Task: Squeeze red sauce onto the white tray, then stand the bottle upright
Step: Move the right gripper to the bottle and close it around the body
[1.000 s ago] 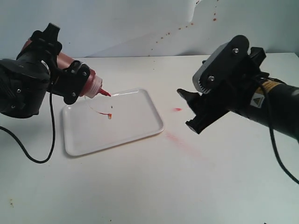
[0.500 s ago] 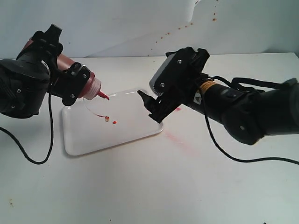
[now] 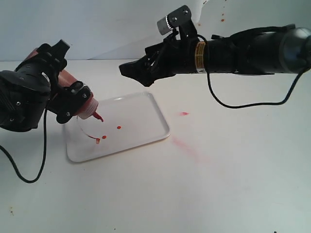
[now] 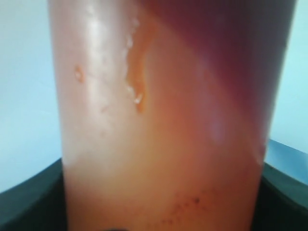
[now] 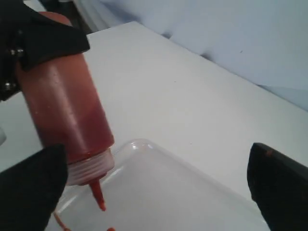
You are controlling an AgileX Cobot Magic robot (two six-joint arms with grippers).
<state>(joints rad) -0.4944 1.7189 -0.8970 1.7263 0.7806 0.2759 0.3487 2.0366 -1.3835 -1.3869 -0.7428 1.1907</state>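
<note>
Bottle (image 3: 89, 105) tilts nozzle-down over white tray (image 3: 143, 121), clamped in left pincer (image 3: 73, 101); right pincer (image 3: 135, 74) gapes, apart.

Left gripper (image 3: 68, 85): black, at the left side, clamped around the bottle's body.
Bottle (image 3: 89, 106): orange-red, translucent, tipped steeply with its red nozzle (image 3: 98, 117) pointing down over the tray's left part; a thin strap loops below the neck.
White tray (image 3: 146, 116): flat on the table, rounded corners, low rim.
Red sauce (image 3: 119, 127): one small round drop near the tray's middle and two smaller drops just under the nozzle.
Right gripper (image 3: 135, 75): black, raised in the air over the tray's far edge, clear of tray and bottle.
Table (image 3: 218, 184): white, with a red speck (image 3: 184, 113) and a pinkish smear (image 3: 187, 145) right of the tray.
</note>
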